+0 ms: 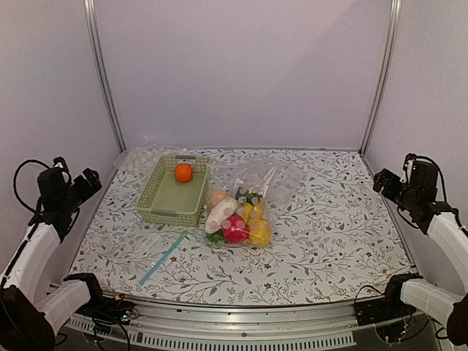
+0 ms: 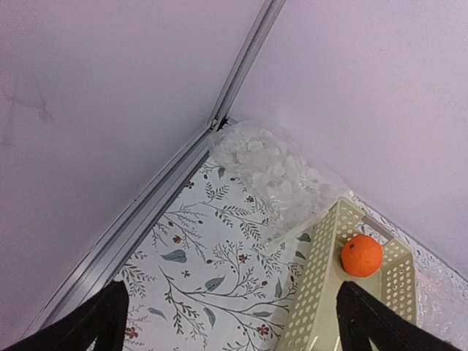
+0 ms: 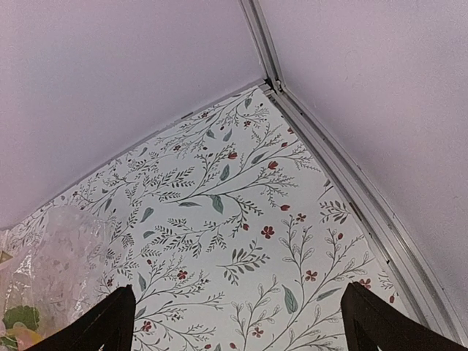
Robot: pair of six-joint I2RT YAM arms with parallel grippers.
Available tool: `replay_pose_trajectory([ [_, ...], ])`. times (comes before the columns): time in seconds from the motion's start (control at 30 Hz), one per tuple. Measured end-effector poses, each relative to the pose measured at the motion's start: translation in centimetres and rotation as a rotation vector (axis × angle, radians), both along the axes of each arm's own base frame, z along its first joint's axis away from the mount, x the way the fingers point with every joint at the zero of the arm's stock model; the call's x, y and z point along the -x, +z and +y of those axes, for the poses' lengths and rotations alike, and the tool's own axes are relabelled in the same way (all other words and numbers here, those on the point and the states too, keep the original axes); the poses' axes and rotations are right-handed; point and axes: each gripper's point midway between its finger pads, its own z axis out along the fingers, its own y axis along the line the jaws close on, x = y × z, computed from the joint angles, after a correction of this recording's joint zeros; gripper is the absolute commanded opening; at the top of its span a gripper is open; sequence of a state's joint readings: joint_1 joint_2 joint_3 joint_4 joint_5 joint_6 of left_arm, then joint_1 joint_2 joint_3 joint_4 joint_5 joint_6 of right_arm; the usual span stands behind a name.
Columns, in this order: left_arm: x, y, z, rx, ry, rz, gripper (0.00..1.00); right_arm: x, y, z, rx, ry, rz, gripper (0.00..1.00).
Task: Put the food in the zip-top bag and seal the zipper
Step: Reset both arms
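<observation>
the zip-top bag (image 1: 281,183) is laid on the table (image 1: 329,241) near its middle, just right of a pale green basket (image 1: 157,199). most of the food is seen inside the bag at its near end: a peach (image 1: 217,197), a white radish (image 1: 221,213), a red apple (image 1: 235,229), a lemon (image 1: 259,233) and a banana (image 1: 253,210) are packed against one another, with greens (image 1: 215,237) at the near left corner. one orange (image 1: 183,172) is left in the basket, toward its far end, apart from the bag. the zipper cannot be made out, so it cannot be told whether the mouth is closed. a flat clear bag (image 1: 162,257) with a blue strip is spread on the table in front of the basket, and a crinkled clear bag (image 2: 270,172) is bunched in the far left corner. the left end effector (image 1: 86,181) is held raised at the left edge of the table, its fingers (image 2: 99,322) spread apart and empty. the right end effector (image 1: 384,183) is raised at the right edge, likewise spread apart and empty.
</observation>
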State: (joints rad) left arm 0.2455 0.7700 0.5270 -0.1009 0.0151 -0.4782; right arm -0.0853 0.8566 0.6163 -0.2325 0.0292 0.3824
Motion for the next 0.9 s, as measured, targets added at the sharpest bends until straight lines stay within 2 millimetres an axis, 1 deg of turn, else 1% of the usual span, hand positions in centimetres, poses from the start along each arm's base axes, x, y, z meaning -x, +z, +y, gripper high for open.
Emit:
replay_pose_trajectory([
  [0.1, -0.2, -1.7, -0.7, -0.079, -0.015, -0.027, 0.99, 0.0, -1.4, -0.6, 0.053, -0.017, -0.059, 0.99],
  [0.23, -1.2, -4.1, -3.1, -0.196, -0.102, -0.016, 1.0, 0.0, -3.0, -1.2, 0.111, -0.028, -0.109, 0.99],
  [0.33, -2.1, -5.4, -4.3, -0.264, -0.151, -0.002, 1.0, 0.1, -3.9, -1.4, 0.146, -0.033, -0.143, 0.99],
  [0.43, -2.8, -6.4, -5.2, -0.311, -0.176, 0.02, 1.0, 0.2, -4.7, -1.6, 0.172, -0.038, -0.155, 0.99],
  [0.53, -3.3, -6.4, -5.6, -0.337, -0.185, 0.012, 1.0, 0.0, -4.3, -1.7, 0.186, -0.037, -0.182, 0.99],
  [0.67, -3.5, -6.1, -5.6, -0.347, -0.175, -0.002, 1.0, -0.4, -3.4, -1.7, 0.198, -0.035, -0.221, 0.99],
  [0.9, -3.6, -5.8, -5.2, -0.354, -0.151, -0.014, 1.0, -0.5, -3.1, -1.7, 0.204, -0.034, -0.236, 0.99],
])
